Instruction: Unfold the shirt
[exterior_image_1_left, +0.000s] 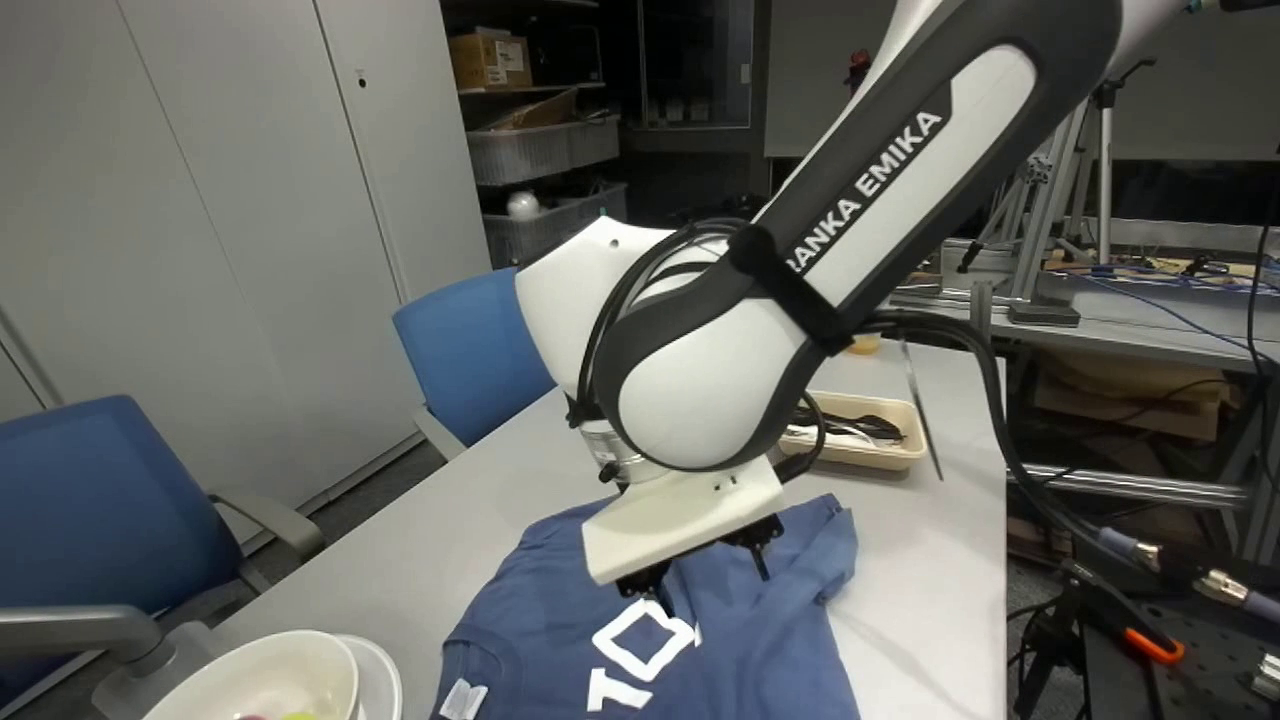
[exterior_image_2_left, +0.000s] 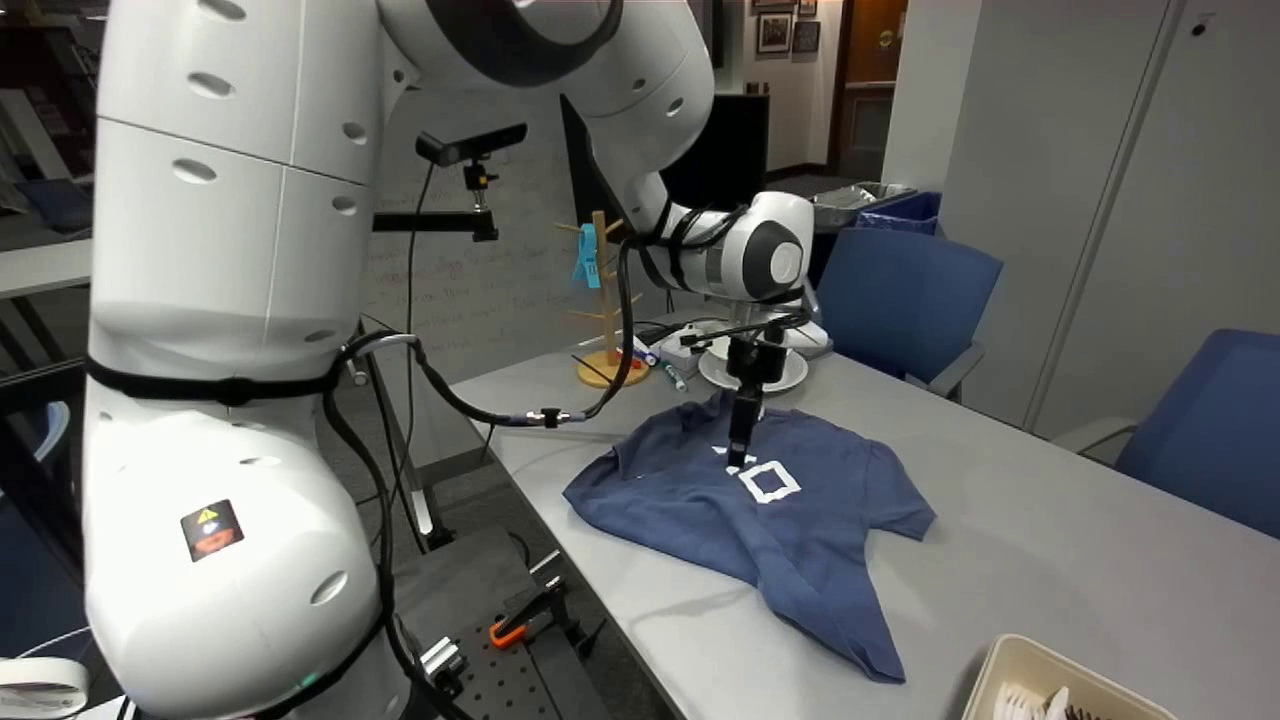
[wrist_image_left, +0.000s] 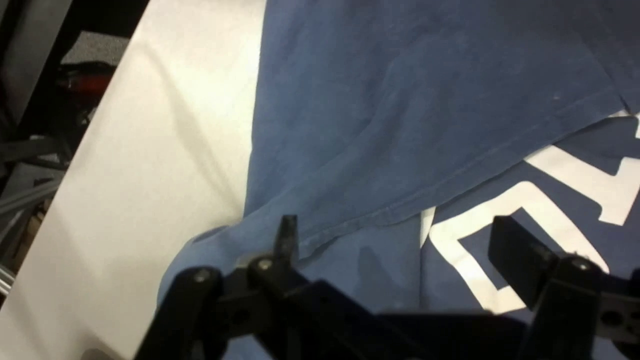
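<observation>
The navy-blue shirt lies on the table and shows in both exterior views. In the wrist view the shirt has a folded-over layer whose stitched hem runs diagonally across the cloth and covers part of the white lettering. A white label shows near the collar in an exterior view. My gripper is open, with its two black fingers wide apart and no cloth between them visible. One finger is over the folded hem side, the other over a white letter. In both exterior views the gripper is over the shirt; whether its tips touch the cloth I cannot tell.
A beige tray with cutlery and dark items stands on the table, also in an exterior view. A white bowl and plate stand near the collar. A wooden rack and markers are behind. Blue chairs line one side.
</observation>
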